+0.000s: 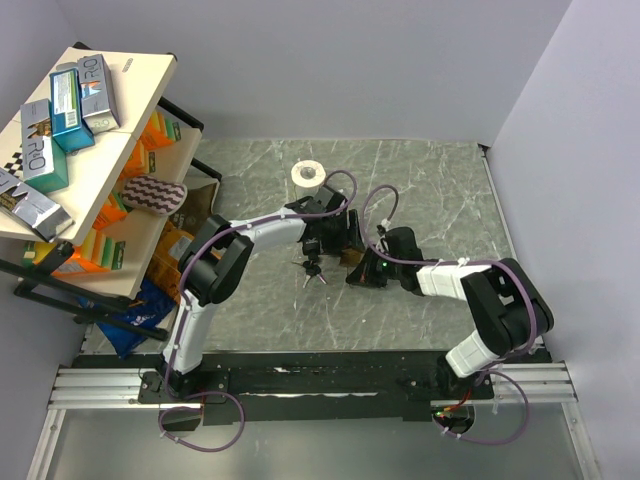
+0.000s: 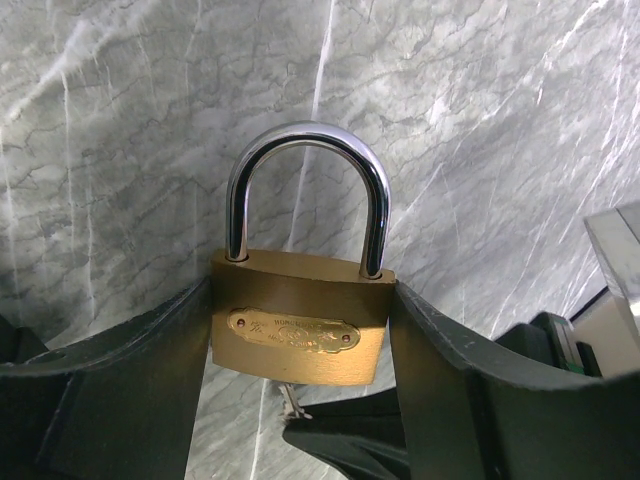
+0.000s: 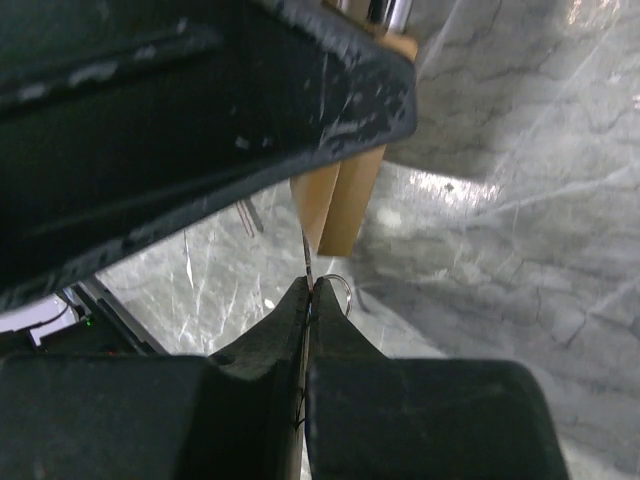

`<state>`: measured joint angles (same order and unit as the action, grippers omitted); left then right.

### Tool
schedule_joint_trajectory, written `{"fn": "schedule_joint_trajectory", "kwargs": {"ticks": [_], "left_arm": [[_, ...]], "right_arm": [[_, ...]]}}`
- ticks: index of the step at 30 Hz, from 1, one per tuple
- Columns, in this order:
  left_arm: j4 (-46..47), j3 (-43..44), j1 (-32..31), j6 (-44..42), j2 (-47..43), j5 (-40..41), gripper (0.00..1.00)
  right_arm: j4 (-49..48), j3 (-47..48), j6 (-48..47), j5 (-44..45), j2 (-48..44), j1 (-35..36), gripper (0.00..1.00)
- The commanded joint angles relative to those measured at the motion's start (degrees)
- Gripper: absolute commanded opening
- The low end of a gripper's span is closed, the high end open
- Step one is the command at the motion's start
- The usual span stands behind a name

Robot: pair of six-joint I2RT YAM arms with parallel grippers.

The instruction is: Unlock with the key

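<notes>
A brass padlock (image 2: pixel 295 325) with a silver shackle (image 2: pixel 305 140) is clamped by its sides between my left gripper's (image 2: pixel 300 300) fingers, both shackle legs seated in the body. In the top view the left gripper (image 1: pixel 326 243) holds the padlock (image 1: pixel 350 258) mid-table. My right gripper (image 3: pixel 312 285) is shut on a thin key blade (image 3: pixel 308 258) that points up at the padlock's underside (image 3: pixel 338 205); a key ring (image 3: pixel 341 288) shows beside the fingertips. The blade tip (image 2: pixel 290 400) shows just under the padlock. Black-headed keys (image 1: pixel 312 272) sit left of the right gripper (image 1: pixel 358 268).
A white tape roll (image 1: pixel 308 173) lies at the back of the marble tabletop (image 1: pixel 440 190). A tilted shelf rack (image 1: pixel 100 170) with boxes and snack packs stands at the left, with a blue bag (image 1: pixel 135 320) below it.
</notes>
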<state>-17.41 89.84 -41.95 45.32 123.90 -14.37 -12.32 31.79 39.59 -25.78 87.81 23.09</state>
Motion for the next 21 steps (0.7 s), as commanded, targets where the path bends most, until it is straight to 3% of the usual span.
{"fn": "schedule_joint_trajectory", "kwargs": {"ticks": [1, 21], "left_arm": [[-8.17, -3.97, -0.85, -0.06, 3.11, -0.31, 0.01], [-8.17, -4.24, -0.85, -0.85, 3.28, -1.01, 0.01]], "right_arm": [[-2.19, 1.87, 1.27, 0.73, 1.31, -0.59, 0.00], [-1.83, 3.54, 0.49, 3.89, 2.19, -2.53, 0.00]]}}
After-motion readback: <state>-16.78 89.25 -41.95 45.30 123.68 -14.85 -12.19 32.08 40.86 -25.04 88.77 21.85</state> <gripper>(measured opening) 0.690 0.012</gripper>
